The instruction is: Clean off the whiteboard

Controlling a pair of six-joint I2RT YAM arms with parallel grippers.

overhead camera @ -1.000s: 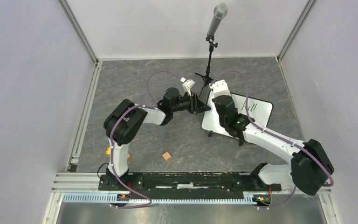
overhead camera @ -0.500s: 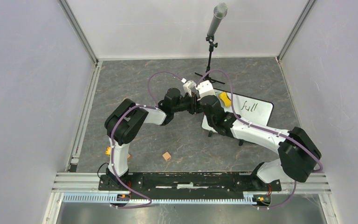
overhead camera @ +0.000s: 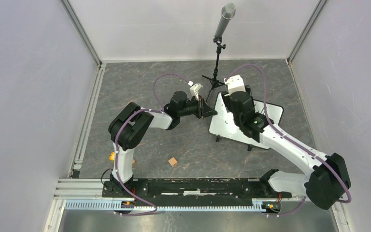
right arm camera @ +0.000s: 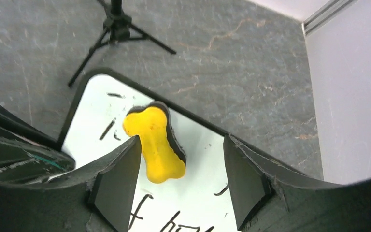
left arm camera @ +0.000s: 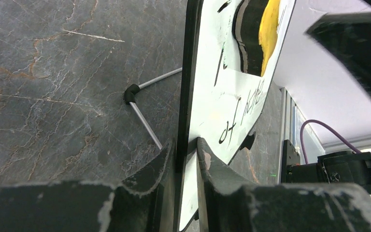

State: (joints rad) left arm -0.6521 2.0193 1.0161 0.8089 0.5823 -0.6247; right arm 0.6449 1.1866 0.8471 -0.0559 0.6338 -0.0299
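Grey marbled table (overhead camera: 140, 96), enclosed by pale walls, seen from above with both arm bases at its near edge.

Right arm (overhead camera: 290, 145): reaches from the near right corner toward the middle far part of the table, with its wrist over the whiteboard. Right claw (right arm camera: 181, 140): fingers spread wide apart and gripping nothing. In the wrist view the eraser shows in the gap between them.

Left arm (overhead camera: 135, 125): bent at the elbow and stretched rightward. Left claw (left arm camera: 186, 150): clamped on the left rim of the whiteboard, one finger on each face.

Whiteboard (overhead camera: 222, 123): white with a thin black rim and rounded corners. It lies right of centre, just in front of the microphone stand's tripod, raised off the table on thin wire feet (left arm camera: 142, 111). The right arm hides much of it in the top view.

Microphone stand (overhead camera: 217, 53): upright on its tripod behind the board, near the back wall.

Eraser (right arm camera: 154, 145): yellow, bone-shaped, with a black underside, resting on the board's face near its far left corner.

Wooden block (overhead camera: 173, 161): small, on the table well apart from the board, toward the near edge.

Black handwriting (left arm camera: 236, 116): strokes remain on the board on both sides of the eraser.
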